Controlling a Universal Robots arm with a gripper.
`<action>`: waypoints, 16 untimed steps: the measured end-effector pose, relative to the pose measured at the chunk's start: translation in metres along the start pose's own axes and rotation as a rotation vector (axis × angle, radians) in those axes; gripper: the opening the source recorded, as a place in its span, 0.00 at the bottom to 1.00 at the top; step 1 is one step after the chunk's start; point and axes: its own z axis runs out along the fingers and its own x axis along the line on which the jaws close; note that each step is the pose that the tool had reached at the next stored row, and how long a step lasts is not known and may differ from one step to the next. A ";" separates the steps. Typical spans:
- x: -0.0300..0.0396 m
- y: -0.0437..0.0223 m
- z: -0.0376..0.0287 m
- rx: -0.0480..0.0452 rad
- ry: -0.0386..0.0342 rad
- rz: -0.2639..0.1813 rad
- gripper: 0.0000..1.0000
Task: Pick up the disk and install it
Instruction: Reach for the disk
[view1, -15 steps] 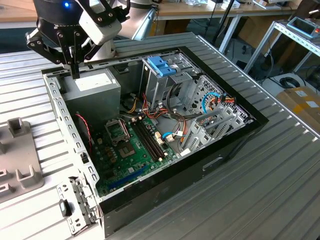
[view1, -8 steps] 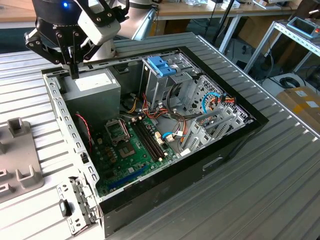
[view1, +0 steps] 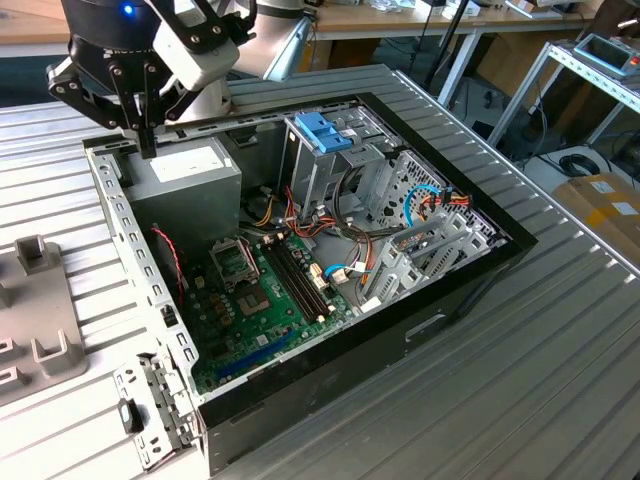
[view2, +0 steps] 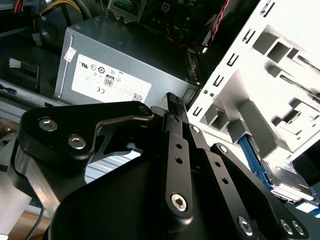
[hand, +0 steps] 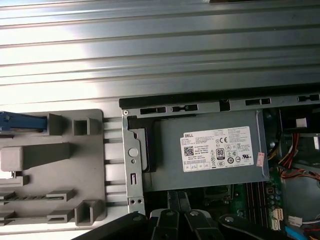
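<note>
One gripper (view1: 148, 148), pinched narrow and empty, is hovering over the power-supply box (view1: 185, 175); the disk (view2: 281, 173), racked beside that box, is probably wanting wider jaws.

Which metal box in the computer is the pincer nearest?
The white-labelled grey power supply; the pincer hangs by its corner, far from the blue-latched drive cage.

White label (view2: 107, 82) with small print, round certification marks and barcodes, stuck on the grey power-supply box (view2: 150, 55) just beside the hand (view2: 173, 100).
</note>
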 end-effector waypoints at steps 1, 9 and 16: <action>0.0001 0.0000 0.0000 0.0000 0.0001 0.000 0.10; 0.0014 -0.0001 0.0000 0.0000 0.0000 0.000 0.10; 0.0041 -0.0003 -0.0001 0.0000 0.0000 0.000 0.10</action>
